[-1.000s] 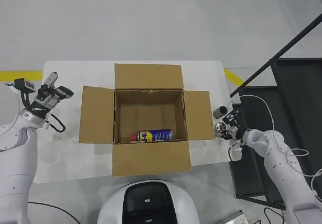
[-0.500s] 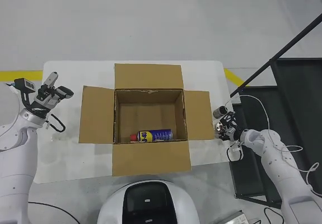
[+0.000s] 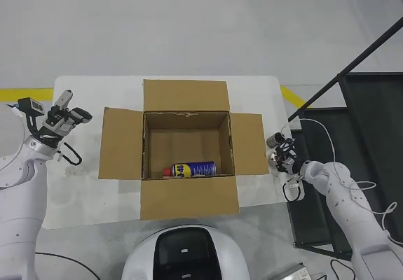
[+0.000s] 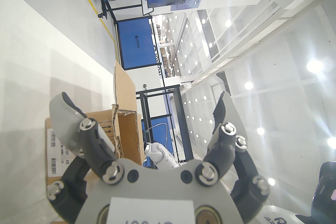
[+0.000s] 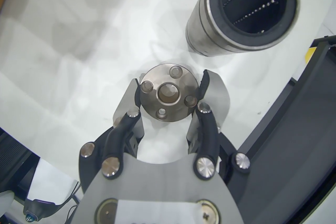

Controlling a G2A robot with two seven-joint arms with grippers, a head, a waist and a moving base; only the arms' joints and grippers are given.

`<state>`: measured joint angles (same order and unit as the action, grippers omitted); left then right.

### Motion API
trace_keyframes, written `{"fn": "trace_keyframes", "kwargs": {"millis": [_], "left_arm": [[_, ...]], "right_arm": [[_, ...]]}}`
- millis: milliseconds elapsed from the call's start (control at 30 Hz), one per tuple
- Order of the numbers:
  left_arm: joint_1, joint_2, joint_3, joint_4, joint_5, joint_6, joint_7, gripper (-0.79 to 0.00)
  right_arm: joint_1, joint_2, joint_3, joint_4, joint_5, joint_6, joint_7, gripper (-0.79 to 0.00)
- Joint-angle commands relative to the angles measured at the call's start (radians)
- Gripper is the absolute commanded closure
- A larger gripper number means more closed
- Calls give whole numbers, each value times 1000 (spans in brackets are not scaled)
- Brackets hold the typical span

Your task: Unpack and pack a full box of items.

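Top view: an open cardboard box (image 3: pixel 186 94) occupies the middle of the white counter (image 3: pixel 96 91), its four flaps folded outward. The box holds one item, a blue-and-yellow spray can (image 3: pixel 193 169) with a red cap, lying on its side along the box wall nearest the lower edge of the frame. Just right of the box's right flap, the right gripper (image 3: pixel 282 159) has its fingers (image 5: pixel 213 93) pinching a round metal flange (image 5: pixel 168 100) by its rim; four holes ring the flange's central hub. Whether the flange touches the counter cannot be told. Just beside it a steel linear bearing (image 5: pixel 241 9) sits on the counter, apart from the fingers, with rows of small balls visible inside its dark bore. At the far left of the frame the left gripper (image 3: pixel 66 115) hangs over the counter's left edge, its fingers (image 4: pixel 65 114) spread wide with nothing between them.
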<state>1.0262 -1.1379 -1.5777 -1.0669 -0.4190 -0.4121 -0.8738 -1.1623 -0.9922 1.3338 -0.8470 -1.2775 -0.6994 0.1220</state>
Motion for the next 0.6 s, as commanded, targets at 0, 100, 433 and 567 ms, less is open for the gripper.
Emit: {"fn": "trace_keyframes", "kwargs": {"millis": [0, 100, 433, 567], "left_arm": [[0, 0, 0, 0, 0, 0, 0, -785], [0, 0, 0, 0, 0, 0, 0, -785], [0, 0, 0, 0, 0, 0, 0, -785], [0, 0, 0, 0, 0, 0, 0, -785]], "right_arm": [[-18, 8, 20, -12, -3, -9, -18, 0], [-57, 25, 61, -43, -7, -40, -45, 0], [-255, 83, 262, -283, 16, -123, -90, 0], [-351, 99, 363, -440, 57, -118, -70, 0]]}}
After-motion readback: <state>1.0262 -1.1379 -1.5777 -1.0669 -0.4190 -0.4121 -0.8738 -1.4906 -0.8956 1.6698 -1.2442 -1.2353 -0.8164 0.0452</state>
